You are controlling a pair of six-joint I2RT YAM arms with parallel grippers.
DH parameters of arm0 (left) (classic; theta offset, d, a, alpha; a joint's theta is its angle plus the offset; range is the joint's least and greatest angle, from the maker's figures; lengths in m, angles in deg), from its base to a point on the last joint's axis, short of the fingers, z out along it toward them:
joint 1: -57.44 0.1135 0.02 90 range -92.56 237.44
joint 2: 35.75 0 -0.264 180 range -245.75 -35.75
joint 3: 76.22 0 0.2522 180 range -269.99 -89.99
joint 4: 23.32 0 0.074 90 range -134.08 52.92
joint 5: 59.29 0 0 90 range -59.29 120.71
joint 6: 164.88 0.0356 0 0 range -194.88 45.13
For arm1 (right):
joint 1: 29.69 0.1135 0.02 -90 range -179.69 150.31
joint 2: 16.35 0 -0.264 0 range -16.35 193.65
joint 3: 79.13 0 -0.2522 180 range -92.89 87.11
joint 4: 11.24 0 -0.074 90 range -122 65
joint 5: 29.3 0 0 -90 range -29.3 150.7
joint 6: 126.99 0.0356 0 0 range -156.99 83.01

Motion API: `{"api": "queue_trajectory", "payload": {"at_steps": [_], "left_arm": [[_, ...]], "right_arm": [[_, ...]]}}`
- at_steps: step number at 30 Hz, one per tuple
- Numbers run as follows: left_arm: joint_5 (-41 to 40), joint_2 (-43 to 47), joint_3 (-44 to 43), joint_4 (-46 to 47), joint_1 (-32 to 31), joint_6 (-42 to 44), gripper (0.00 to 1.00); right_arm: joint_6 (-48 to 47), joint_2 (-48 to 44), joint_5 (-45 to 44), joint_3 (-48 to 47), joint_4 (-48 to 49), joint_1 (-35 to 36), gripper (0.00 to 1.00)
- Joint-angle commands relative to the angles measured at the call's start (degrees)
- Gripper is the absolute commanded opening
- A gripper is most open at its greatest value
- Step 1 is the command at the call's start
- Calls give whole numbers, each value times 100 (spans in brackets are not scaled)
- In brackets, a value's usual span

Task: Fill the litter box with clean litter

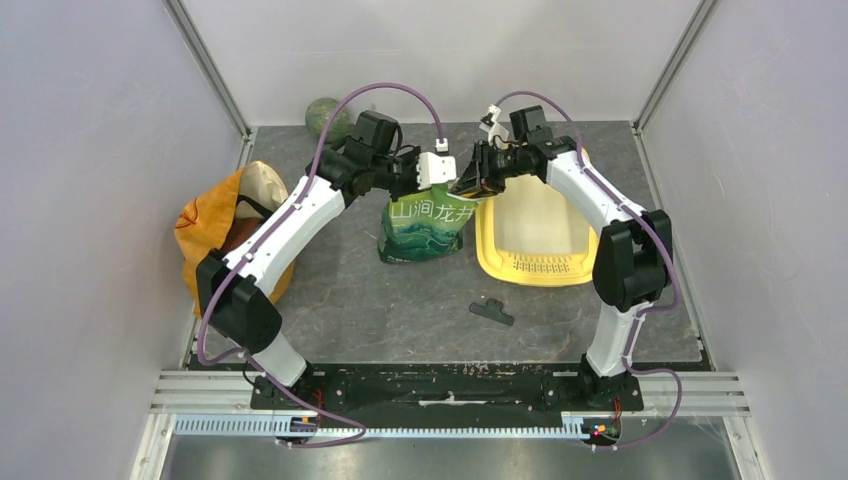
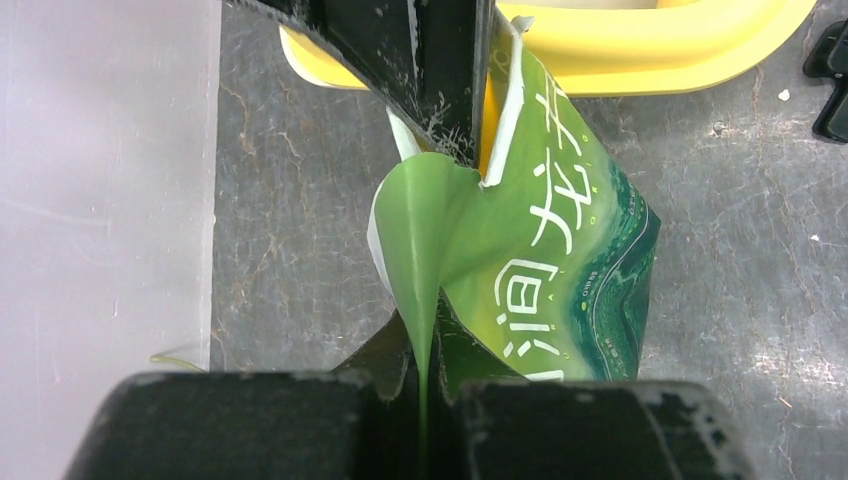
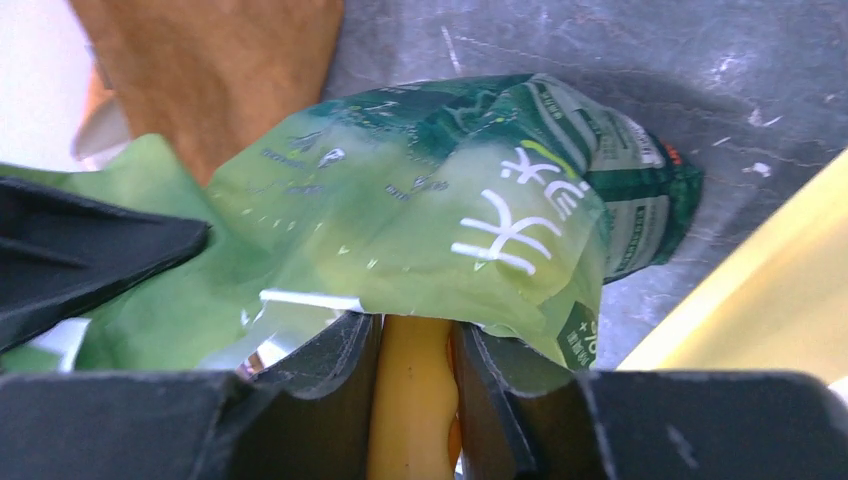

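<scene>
Glossy crinkled plastic-film green pouch (image 2: 560, 250), smooth yellow plastic litter box (image 1: 530, 277); matt grey veined table (image 1: 400, 300)

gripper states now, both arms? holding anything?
Left gripper: shut on the green pouch, pinching its top edge.
Right gripper: shut on a yellow-orange handle, likely a scoop's, at the pouch mouth.

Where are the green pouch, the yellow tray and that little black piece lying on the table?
green pouch (image 1: 425, 228): top view, printed front.
yellow tray (image 1: 540, 266): top view, slotted grille.
black piece (image 1: 491, 311): top view, its middle.
</scene>
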Motion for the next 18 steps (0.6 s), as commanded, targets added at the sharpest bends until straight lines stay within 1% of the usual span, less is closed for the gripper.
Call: {"api": "queue_trajectory", "payload": {"at_steps": [1,8,13,18], "left_arm": [[733,167,-420,1142,-115,168,2],[883,-26,-857,1277,-114,95,2],[993,-199,-1073,1255,-114,154,2],[948,-296,-1087,1101,-114,319,2]], "right_arm": [[975,-565,1038,333,1119,-244,0],[1351,-1116,1330,840,1378,-644,0],[1317,-1388,1496,1292,1324,-1073,0],[1301,-1555,1645,1533,1340,-1372,0]]}}
